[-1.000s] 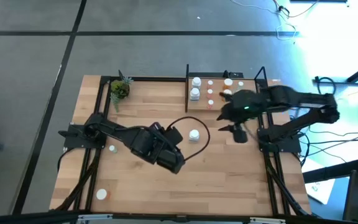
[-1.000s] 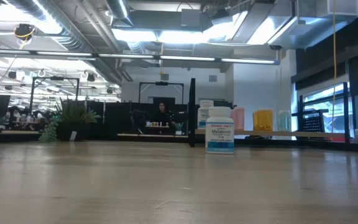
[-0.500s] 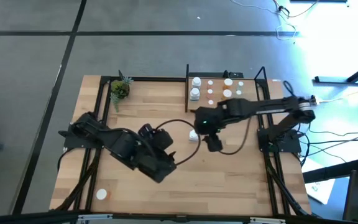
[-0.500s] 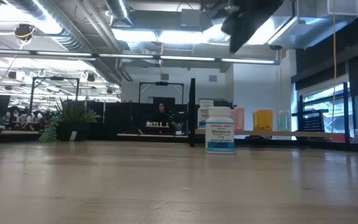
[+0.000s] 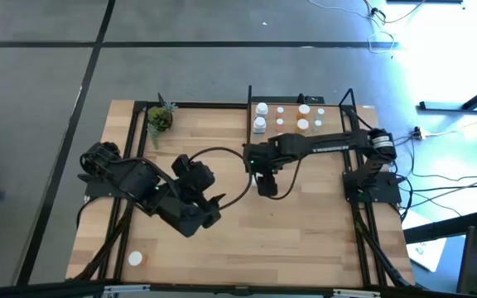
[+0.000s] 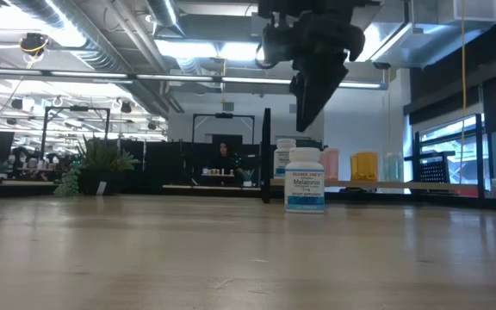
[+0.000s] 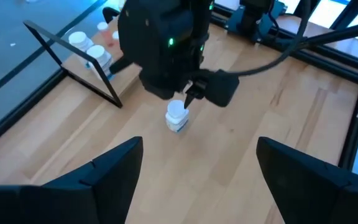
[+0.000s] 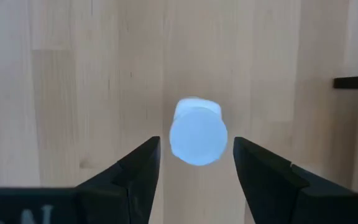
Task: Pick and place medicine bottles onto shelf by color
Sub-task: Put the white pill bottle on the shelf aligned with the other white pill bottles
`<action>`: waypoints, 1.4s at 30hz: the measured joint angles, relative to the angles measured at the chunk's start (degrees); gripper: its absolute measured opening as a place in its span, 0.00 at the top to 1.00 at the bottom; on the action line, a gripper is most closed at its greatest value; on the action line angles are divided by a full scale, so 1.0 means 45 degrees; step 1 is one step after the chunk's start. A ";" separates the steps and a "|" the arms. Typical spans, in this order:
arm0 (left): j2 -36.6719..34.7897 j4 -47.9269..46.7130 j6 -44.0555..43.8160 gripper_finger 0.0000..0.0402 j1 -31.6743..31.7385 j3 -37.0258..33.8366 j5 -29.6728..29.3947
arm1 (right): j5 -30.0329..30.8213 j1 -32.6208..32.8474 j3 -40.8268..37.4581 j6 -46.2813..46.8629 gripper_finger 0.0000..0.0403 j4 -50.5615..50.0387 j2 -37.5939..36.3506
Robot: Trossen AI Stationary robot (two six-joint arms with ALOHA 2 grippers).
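A white medicine bottle (image 8: 197, 135) with a white cap stands upright on its base on the wooden table near its middle; it also shows in the low view (image 6: 305, 179) and the left wrist view (image 7: 177, 116). My right gripper (image 8: 196, 144) is open and points down right above it, fingers to either side of the cap, clear of it (image 6: 306, 103); in the high view (image 5: 261, 171) it hides the bottle. My left gripper (image 7: 197, 171) is open and empty, near the table's middle left (image 5: 208, 209). The shelf (image 5: 334, 117) at the far right holds several bottles.
A small green potted plant (image 5: 160, 118) stands at the far left. One more small bottle (image 5: 135, 258) stands near the front left corner. Black posts (image 5: 249, 116) frame the shelf. A black cable (image 5: 222, 157) loops over the table between the arms.
My right gripper has swung from beside the shelf toward the table's left, turned about, and come down over the white bottle, staying open. My left gripper has drawn back toward the table's left edge. The bottle has stayed in place.
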 joint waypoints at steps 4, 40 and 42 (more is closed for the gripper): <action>-0.0027 0.0000 0.0356 0.23 0.0010 0.0000 -0.0002 | -0.0312 -0.0148 0.0000 0.0005 0.49 0.0065 0.0366; -0.0027 0.0000 0.1001 0.23 0.0097 0.0000 0.0121 | -0.2962 -0.1644 0.0000 0.0118 0.47 -0.0434 0.0747; -0.0027 0.0000 0.1001 0.23 0.0097 0.0000 0.0119 | -0.2965 -0.1633 0.0000 0.0290 0.44 -0.0363 0.0747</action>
